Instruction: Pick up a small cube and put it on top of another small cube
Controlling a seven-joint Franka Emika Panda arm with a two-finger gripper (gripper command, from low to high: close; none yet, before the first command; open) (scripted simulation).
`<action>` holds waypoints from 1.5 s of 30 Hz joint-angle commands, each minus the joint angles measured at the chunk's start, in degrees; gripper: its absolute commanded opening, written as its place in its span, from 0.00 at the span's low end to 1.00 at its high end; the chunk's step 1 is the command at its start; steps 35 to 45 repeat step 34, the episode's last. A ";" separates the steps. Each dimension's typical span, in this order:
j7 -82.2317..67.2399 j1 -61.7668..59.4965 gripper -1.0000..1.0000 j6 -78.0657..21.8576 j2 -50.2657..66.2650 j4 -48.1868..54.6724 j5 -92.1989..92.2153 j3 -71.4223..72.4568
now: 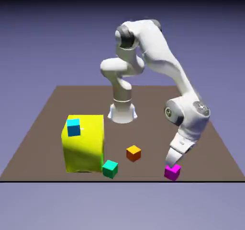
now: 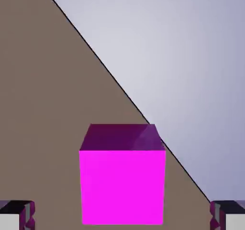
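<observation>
Gripper (image 1: 172,166) fingers spread wide either side of the magenta cube (image 2: 122,186) at the table's (image 1: 57,109) near edge; small, rigid and probably light, best pinched across flat opposite faces

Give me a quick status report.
Gripper open, fingers straddling the magenta cube, not yet closed. Cube on the table near its edge. Nothing in the way.

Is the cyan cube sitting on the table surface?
No, the cyan cube rests atop the big yellow block, well above the table.
</observation>
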 commanded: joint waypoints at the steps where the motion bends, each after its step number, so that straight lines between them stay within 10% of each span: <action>1: 0.53 0.21 0.50 2.30 2.08 -0.25 -0.77 -0.62; 2: 0.68 0.28 0.50 2.97 2.68 -0.32 -1.00 -0.79; 3: 0.68 0.28 0.00 2.97 2.68 -0.33 -1.00 -0.79; 28: -11.52 -1.24 0.00 5.16 -10.50 -15.05 19.40 -28.33; 29: -11.52 -1.24 1.00 5.16 -10.50 -15.05 19.40 -28.33; 45: -10.11 0.40 1.00 -4.08 -17.59 -12.72 17.08 -29.87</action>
